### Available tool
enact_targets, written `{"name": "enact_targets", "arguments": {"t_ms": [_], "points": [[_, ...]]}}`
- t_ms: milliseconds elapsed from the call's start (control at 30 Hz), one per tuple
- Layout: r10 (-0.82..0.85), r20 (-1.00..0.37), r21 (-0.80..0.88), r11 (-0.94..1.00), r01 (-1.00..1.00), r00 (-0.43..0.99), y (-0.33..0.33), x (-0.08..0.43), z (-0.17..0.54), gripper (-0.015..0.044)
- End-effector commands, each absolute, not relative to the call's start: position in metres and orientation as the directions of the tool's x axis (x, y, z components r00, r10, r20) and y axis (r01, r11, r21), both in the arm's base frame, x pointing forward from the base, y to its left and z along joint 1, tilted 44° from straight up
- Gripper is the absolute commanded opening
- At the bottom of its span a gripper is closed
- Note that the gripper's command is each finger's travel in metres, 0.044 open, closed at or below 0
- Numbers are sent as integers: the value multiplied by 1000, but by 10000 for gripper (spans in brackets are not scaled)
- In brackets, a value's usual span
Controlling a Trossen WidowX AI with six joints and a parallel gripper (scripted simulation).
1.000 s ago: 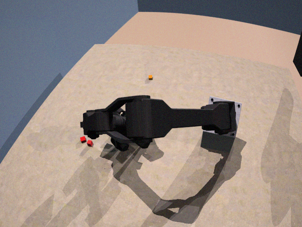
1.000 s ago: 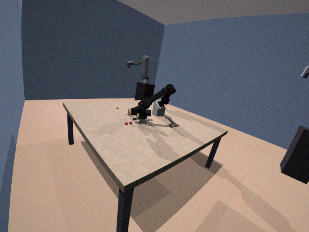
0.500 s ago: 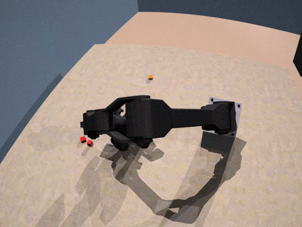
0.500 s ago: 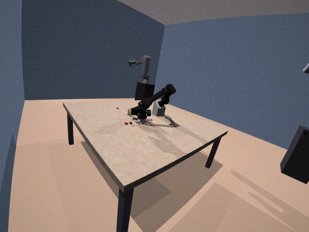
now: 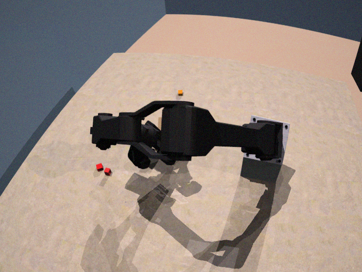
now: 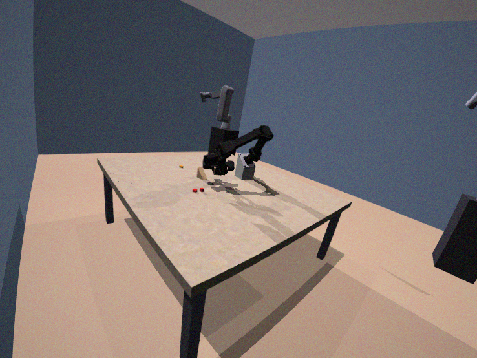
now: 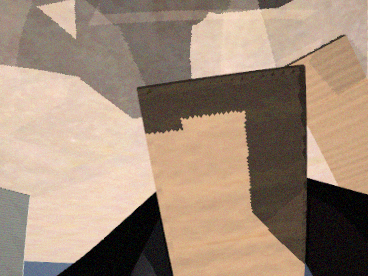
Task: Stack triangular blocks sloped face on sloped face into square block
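Observation:
My gripper is shut on one tan triangular block, with a black finger at each side of it in the wrist view. The arm hides this block in the top view. In the exterior view the gripper is low over the table and the block is mostly hidden, so its exact height is hard to tell. The other tan triangular block stands on the table beside the gripper. Only a sliver of it shows past the arm in the top view. The two blocks are at different angles in the wrist view.
Two small red cubes lie near the gripper. A small orange cube lies farther back on the table. The arm's grey base box stands to the right of the gripper.

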State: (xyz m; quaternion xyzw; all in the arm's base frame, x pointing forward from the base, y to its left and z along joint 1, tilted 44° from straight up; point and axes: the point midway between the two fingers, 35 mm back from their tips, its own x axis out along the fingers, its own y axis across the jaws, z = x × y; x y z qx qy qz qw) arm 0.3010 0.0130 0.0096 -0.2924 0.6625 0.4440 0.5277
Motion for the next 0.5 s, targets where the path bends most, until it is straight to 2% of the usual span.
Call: {"name": "enact_targets", "arguments": {"t_ms": [0,467], "points": [[74,-961,272,435,-858,-267,-4,298,27,0],[73,-961,272,435,-858,-268,-19,293,43,0]]}}
